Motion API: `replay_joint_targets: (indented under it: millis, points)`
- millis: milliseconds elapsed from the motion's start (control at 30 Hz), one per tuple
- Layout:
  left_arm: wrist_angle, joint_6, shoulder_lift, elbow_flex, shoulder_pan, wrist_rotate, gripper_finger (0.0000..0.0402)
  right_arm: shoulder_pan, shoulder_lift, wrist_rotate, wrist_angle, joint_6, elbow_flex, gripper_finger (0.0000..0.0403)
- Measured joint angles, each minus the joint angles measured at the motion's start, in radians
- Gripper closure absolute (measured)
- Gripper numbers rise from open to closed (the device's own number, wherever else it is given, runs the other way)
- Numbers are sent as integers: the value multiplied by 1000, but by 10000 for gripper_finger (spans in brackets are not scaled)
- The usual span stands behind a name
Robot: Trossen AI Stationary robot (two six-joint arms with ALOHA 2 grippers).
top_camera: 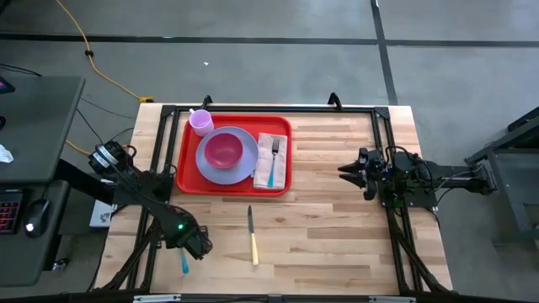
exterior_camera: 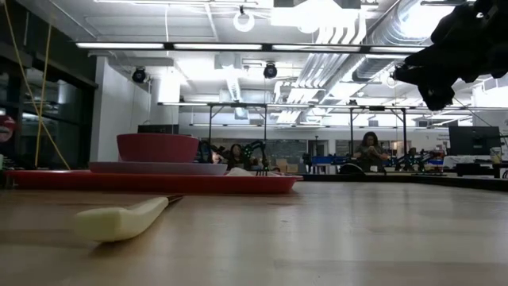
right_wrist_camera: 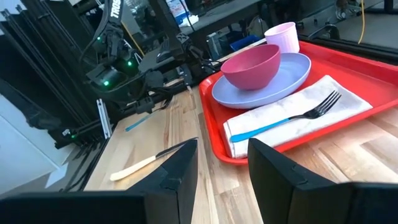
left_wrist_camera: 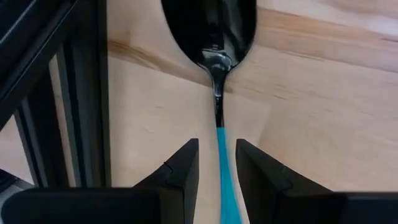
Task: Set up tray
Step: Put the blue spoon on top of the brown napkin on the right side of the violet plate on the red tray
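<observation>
The left gripper (left_wrist_camera: 216,177) sits low over the table near the tray's (top_camera: 187,160) left front corner, its fingers narrowly parted astride the blue handle of a spoon (left_wrist_camera: 214,62) and not yet pinching it. A good pick, I judge, means closing squarely across the handle. The right gripper (top_camera: 344,171) waits partly open, right of the tray. The tray lies flat at the table's back left, its long axis running left to right.
</observation>
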Motion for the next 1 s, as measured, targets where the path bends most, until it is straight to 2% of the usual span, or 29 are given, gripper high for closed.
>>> replay_joint_targets:
  millis: [200, 433, 1000]
  points:
    - [2, -11, 0, -27, -8, -11, 268, 0, 0, 1, 0, 4, 0, 284]
    - [109, -23, -6, -111, -5, -14, 268, 0, 0, 1, 0, 5, 0, 284]
    - [119, -12, -8, -118, -7, -99, 268, 0, 0, 5, 0, 4, 0, 284]
